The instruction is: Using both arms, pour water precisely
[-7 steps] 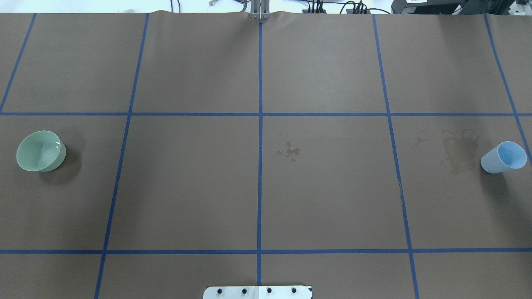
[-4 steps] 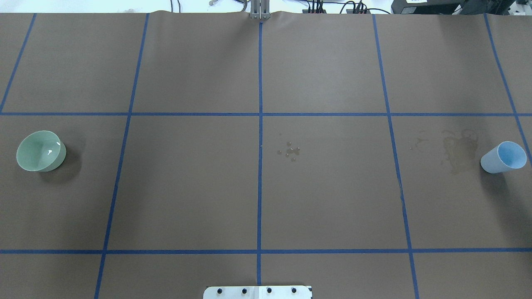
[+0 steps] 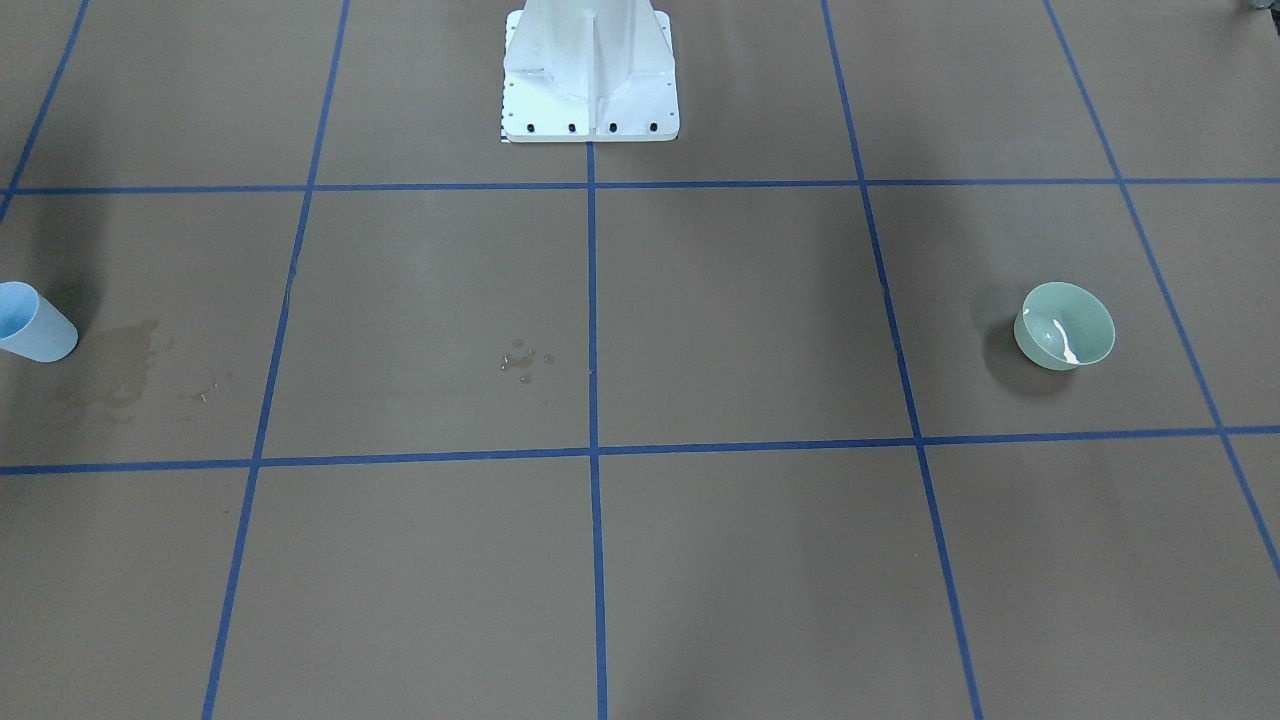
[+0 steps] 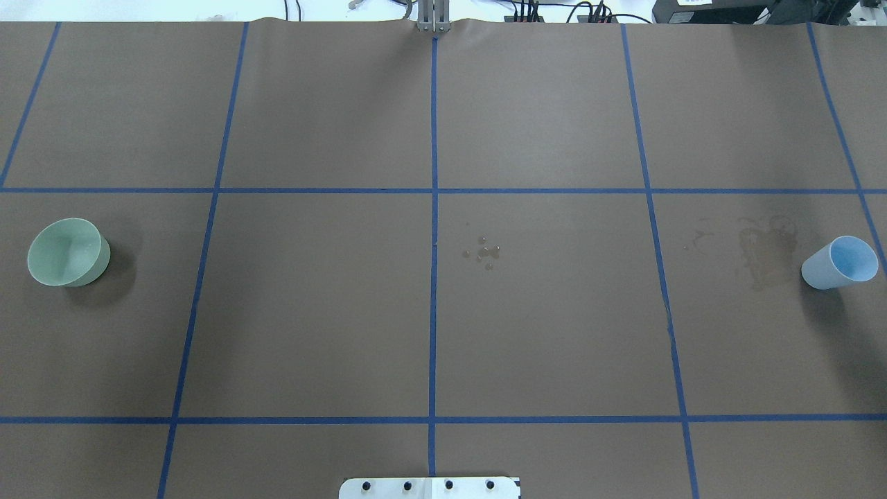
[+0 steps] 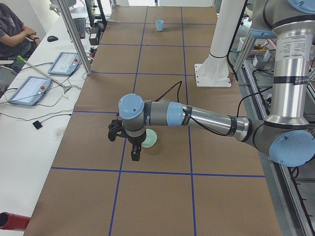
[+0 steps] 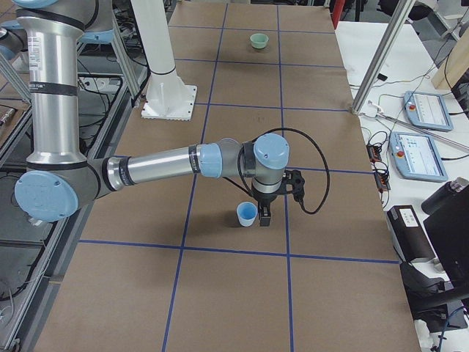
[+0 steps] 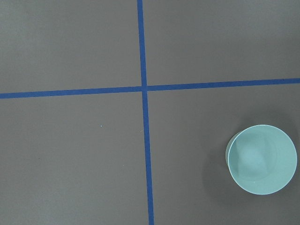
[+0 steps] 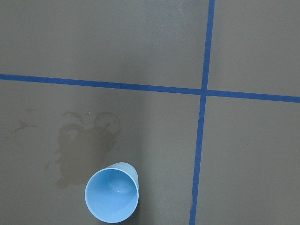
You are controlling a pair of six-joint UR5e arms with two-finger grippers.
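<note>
Seen from across the table, the water (image 3: 525,362) is a small cluster of shiny beads on the brown paper (image 3: 740,560), just to the robot's right of the centre tape line (image 3: 592,300). A bright streak glints inside the green bowl (image 3: 1065,325), which stands upright far out on the robot's left. The blue cup (image 3: 30,325) stands at the opposite edge with a damp stain (image 3: 115,370) just beside it, and the white pedestal (image 3: 590,75) sits at the top. Looking down from behind the robot, the layout is the same: bowl at the left, cup at the right, the beads between them near the middle, the stain on the cup's inner side. From the table's left end, the left arm (image 5: 206,118) reaches out high over the paper and the left gripper (image 5: 135,155) points down just beside the bowl, partly covering it. I cannot tell from here whether its pincer is open or closed. A seated person (image 5: 12,32) is at the side desk. From the right end, the right arm (image 6: 161,167) stretches out likewise, with the right gripper (image 6: 263,215) hanging just beside the cup, and I cannot tell its pincer's state either. The left wrist camera looks straight down on the bowl, low and to the right of a tape crossing. The right wrist camera looks down into the cup at the bottom edge, the stain reaching up beside it. Whether any water lies inside the cup I cannot make out.
</note>
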